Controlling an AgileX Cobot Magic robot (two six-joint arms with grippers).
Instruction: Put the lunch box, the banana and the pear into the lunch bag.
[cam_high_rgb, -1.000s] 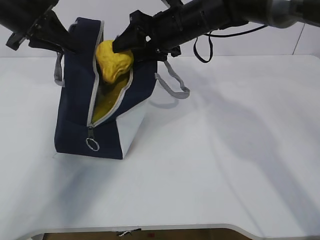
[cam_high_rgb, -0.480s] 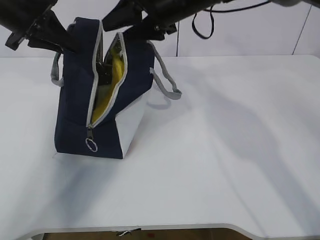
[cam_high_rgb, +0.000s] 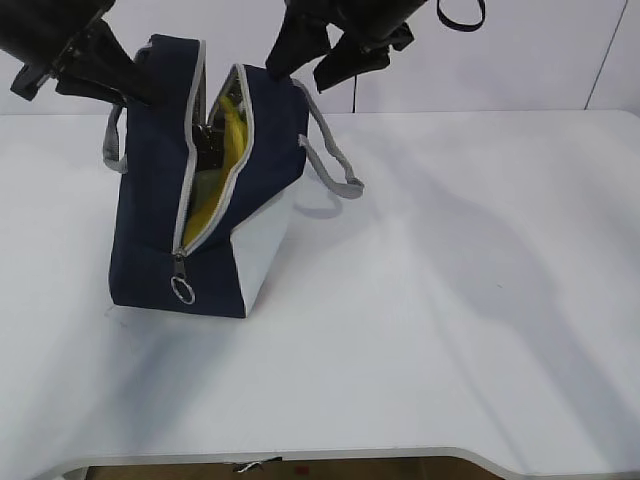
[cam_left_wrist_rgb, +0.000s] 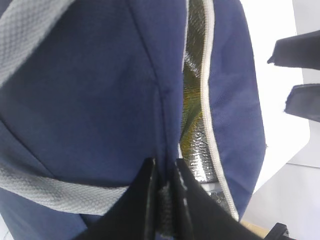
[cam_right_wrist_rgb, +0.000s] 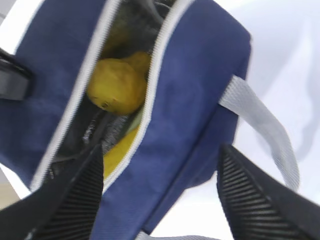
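Bag (cam_high_rgb: 160, 200): navy fabric, standing on the table, zipper open along the top and down the near end; silver foil lining shows in the gap.
Pear (cam_right_wrist_rgb: 116, 86): golden-yellow, lumpy, lying inside the bag just under the open zipper, seen from the right wrist view.
Banana (cam_right_wrist_rgb: 120, 150): a strip of smooth yellow lower in the opening, below the pear; mostly hidden by the bag's edge.
Lunch box: not clearly made out; a pale green sliver sits in the opening between pear and banana, too little to be sure.
Zipper pull (cam_high_rgb: 182, 290): metal ring hanging low at the bag's near end.
Handles (cam_high_rgb: 335, 160): grey webbing, one looping off the right side, another at the left side near the left arm.
Side patch (cam_high_rgb: 262, 245): pale panel on the bag's near right face.
Left gripper (cam_left_wrist_rgb: 164, 187): fingers pinched together on the bag's fabric edge beside the zipper, at the bag's upper left.
Right gripper (cam_high_rgb: 320, 62): fingers spread wide, holding nothing, poised above the bag's open top, apart from it.
Table (cam_high_rgb: 450, 300): white, flat; the bag stands on its left part.
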